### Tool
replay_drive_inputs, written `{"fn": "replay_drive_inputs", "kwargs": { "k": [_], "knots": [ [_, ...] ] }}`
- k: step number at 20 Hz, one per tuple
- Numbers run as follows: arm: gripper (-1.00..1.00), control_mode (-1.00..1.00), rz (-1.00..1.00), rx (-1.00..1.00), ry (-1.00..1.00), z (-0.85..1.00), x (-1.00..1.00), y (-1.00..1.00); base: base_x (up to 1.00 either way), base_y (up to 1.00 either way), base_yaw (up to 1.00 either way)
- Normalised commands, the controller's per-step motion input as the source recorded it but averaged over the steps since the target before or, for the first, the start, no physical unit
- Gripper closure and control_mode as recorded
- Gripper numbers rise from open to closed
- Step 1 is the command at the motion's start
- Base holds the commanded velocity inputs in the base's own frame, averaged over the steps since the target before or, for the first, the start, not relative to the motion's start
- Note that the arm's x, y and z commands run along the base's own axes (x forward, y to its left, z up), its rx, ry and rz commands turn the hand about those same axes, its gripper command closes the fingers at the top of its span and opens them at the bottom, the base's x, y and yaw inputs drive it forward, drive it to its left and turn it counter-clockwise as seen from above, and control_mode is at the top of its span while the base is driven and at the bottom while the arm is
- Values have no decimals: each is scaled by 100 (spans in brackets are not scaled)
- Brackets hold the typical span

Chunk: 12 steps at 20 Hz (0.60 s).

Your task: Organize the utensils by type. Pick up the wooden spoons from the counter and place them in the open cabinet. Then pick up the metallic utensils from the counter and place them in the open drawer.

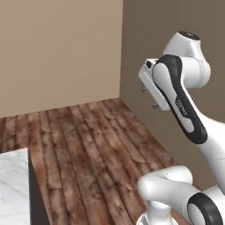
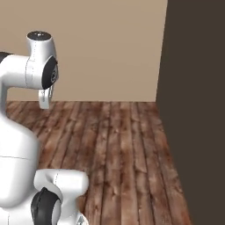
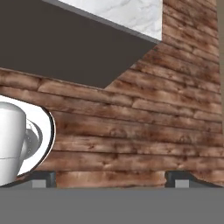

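My gripper (image 1: 149,98) is held up in the air beside a dark wall, well above the floor. In the hand view the gripper (image 3: 110,180) is open, its two dark fingertips (image 3: 43,179) far apart with nothing but wooden floor between them. A corner of the white marble counter (image 1: 13,184) shows at the lower left of the left base view. The same counter (image 3: 118,13) shows at the top of the hand view, above its dark base. The utensils, the wooden spoons, the metallic utensils, the cabinet and the drawer are out of view.
Brown wooden plank floor (image 1: 88,145) spreads ahead of the base. A beige wall (image 1: 57,48) stands at the back, and a tall dark brown panel (image 2: 197,110) rises on the right. The counter's dark side (image 1: 37,197) drops to the floor at the lower left.
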Motion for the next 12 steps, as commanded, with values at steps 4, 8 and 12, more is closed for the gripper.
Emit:
{"fn": "replay_drive_inputs", "kwargs": {
  "k": [4, 8, 12],
  "knots": [
    [-100, 100, 0, 0, 0, 0, 0, 0, 100, -5, 31],
    [-100, 100, 0, 0, 0, 0, 0, 0, 100, -5, 34],
    [-100, 100, 0, 0, 0, 0, 0, 0, 100, -6, 35]
  ]
}}
